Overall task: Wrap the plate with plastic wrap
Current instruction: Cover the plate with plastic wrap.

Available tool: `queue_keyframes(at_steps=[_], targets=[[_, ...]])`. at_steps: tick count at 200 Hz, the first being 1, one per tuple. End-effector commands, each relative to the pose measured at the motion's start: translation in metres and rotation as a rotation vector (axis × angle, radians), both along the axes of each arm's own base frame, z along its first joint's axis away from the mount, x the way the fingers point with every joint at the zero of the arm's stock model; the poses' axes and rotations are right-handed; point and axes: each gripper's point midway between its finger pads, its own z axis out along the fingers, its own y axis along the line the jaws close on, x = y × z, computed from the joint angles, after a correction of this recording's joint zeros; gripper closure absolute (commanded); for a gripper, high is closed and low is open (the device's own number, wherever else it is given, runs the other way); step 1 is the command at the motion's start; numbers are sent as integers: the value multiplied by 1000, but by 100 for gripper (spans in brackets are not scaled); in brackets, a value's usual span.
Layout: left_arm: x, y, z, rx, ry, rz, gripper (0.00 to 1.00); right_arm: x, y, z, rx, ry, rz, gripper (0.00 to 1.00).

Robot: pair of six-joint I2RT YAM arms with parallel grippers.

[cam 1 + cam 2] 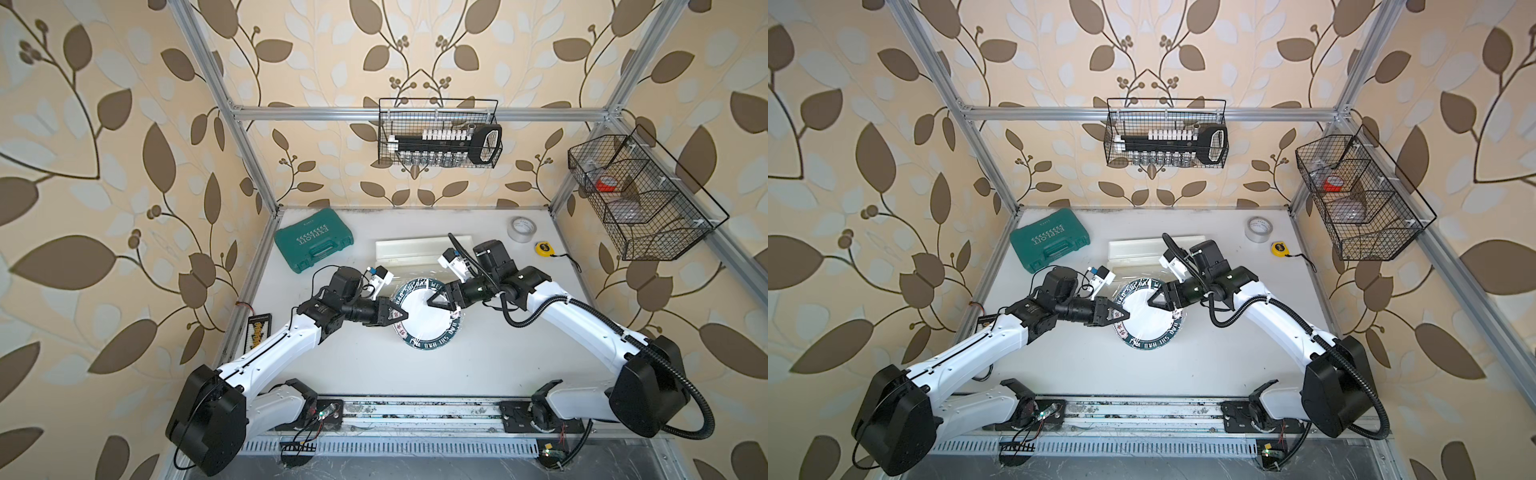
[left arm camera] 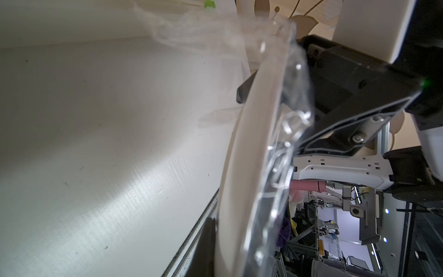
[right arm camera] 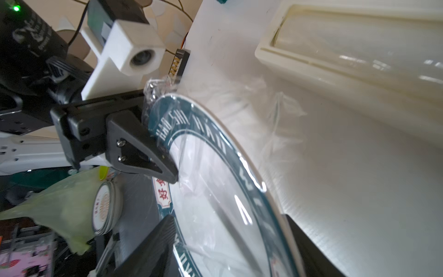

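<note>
Where leafy walls (image 1: 104, 166) enclose the white table (image 1: 415, 365), film (image 3: 211, 182) covers the plate (image 1: 432, 322).

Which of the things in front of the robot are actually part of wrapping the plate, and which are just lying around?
Part of the job:
- plate
- plastic wrap
- white dispenser box
- left pincer
- right pincer

Just lying about:
- green tool case
- grey tape roll
- yellow tape measure
- back wall basket
- side wall basket
</note>
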Motion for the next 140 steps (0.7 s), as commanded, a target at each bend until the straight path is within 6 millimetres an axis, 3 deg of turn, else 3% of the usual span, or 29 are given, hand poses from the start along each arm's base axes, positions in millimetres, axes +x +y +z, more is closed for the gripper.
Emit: queue_keyframes(at_steps=[1,22,54,73,79,96,121,140], targets=[[14,-9,25,-55,-108,-14,100,-23,13,34,231,76,88,35],[18,-10,18,-60,-90,-2,100,-29,15,44,310,109,115,45],[18,-11,11,-72,-67,11,100,-30,14,39,329,142,112,72],[17,-9,6,-72,-51,24,100,-28,10,28,322,170,89,74],[16,-8,3,-69,-43,29,100,-27,8,24,317,173,76,71],[15,-6,-7,-63,-19,49,100,-21,1,16,300,175,31,47],[14,-3,-23,-69,19,87,100,-4,-17,0,253,195,-77,31],[14,-2,-36,-74,48,110,100,15,-43,-32,96,228,-213,24]])
